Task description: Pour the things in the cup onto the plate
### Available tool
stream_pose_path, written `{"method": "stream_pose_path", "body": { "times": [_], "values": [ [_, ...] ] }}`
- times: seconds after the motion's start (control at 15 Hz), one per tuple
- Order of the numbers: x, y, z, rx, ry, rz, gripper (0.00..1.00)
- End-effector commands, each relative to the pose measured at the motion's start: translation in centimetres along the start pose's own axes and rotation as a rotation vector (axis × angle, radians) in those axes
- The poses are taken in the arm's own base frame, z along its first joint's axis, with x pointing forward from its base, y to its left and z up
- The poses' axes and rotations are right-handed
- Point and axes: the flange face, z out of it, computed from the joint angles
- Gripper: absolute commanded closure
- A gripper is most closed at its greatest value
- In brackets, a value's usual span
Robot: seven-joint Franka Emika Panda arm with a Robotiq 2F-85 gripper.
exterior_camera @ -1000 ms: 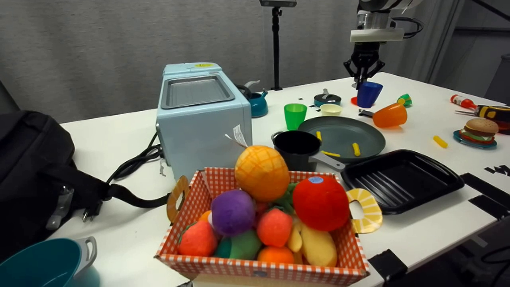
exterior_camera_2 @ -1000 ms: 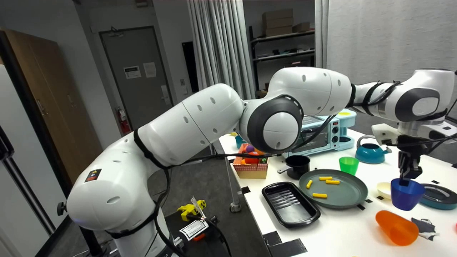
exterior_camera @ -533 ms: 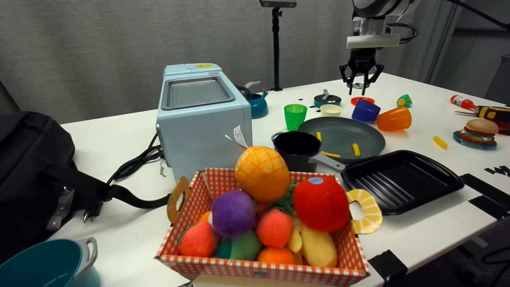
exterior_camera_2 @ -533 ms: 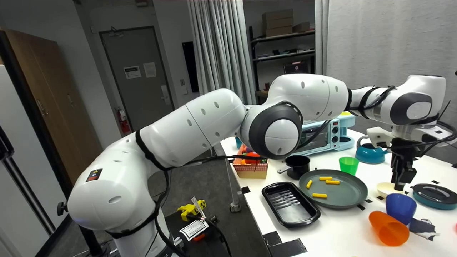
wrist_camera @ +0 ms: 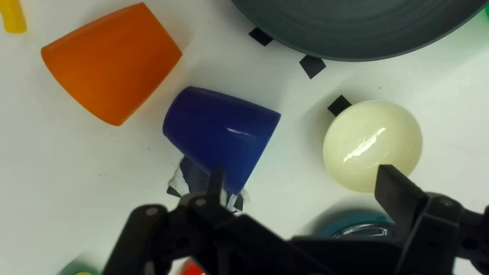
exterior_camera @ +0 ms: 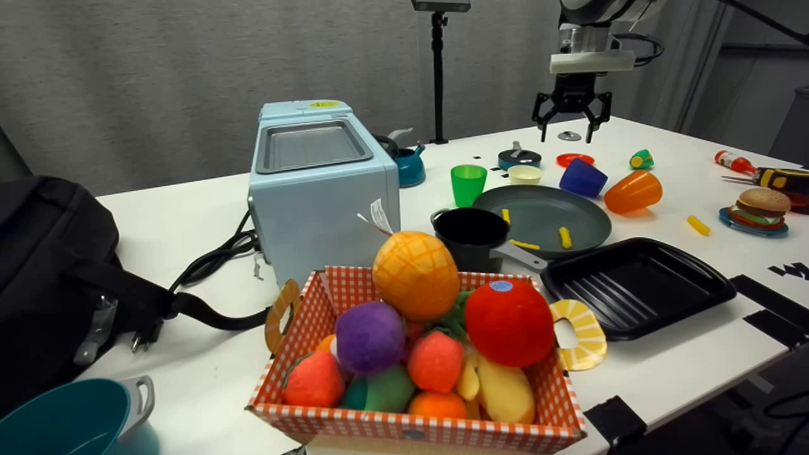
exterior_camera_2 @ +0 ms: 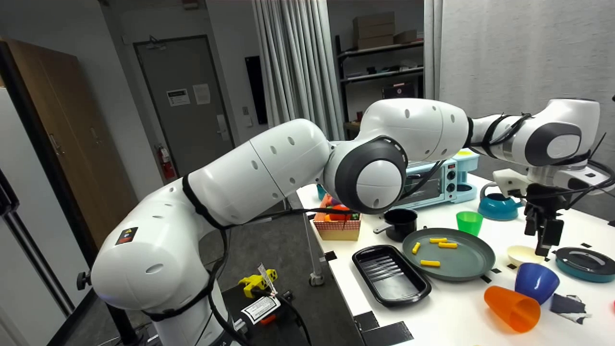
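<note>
Hanging well above the white tabletop [exterior_camera: 752, 259] in an exterior view, my black jointed claw [exterior_camera: 565, 139] stands wide, with nothing in its grip. On the surface below, the small dark-blue tapered plastic cup [exterior_camera: 583, 179] lies tipped on its side, beside an orange translucent plastic tumbler [exterior_camera: 634, 192] that lies down too.

In an exterior view, 4 stubby yellow plastic-looking sticks [exterior_camera_2: 430, 263] lie on the round dark-grey plate [exterior_camera_2: 459, 263] with its low raised rim. I take these for the contents: such a loose scatter suits pieces tipped out rather than laid out neatly, and the rim helps keep them in. So I judge the pour done, which would explain my empty grip.

In the wrist view, a gap shows between cup and tumbler. The cup's wide end faces roughly towards a glossy cream round bowl [wrist_camera: 372, 145], not the plate; the cup's inside is hidden, so I cannot tell whether anything remains there. Resting on its curved wall, the cup could roll if nudged, so I would rise straight up before swinging away.
</note>
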Motion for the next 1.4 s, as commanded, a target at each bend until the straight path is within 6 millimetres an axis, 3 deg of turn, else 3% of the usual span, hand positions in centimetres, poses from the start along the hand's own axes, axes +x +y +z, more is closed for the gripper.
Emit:
{"method": "stream_pose_path", "body": {
  "times": [0.0, 0.47, 0.93, 1.0, 1.33],
  "values": [
    [0.1, 0.0, -2.1, 0.021, 0.01, -0.074, 0.0],
    [0.0, -0.1, -4.0, 0.023, 0.075, -0.242, 0.0],
    [-0.4, 0.7, -1.6, 0.027, 0.187, -0.403, 0.0],
    [0.5, -0.1, -1.5, 0.038, 0.172, -0.355, 0.0],
    [0.0, 0.4, -0.8, 0.032, 0.178, -0.379, 0.0]
  ]
}}
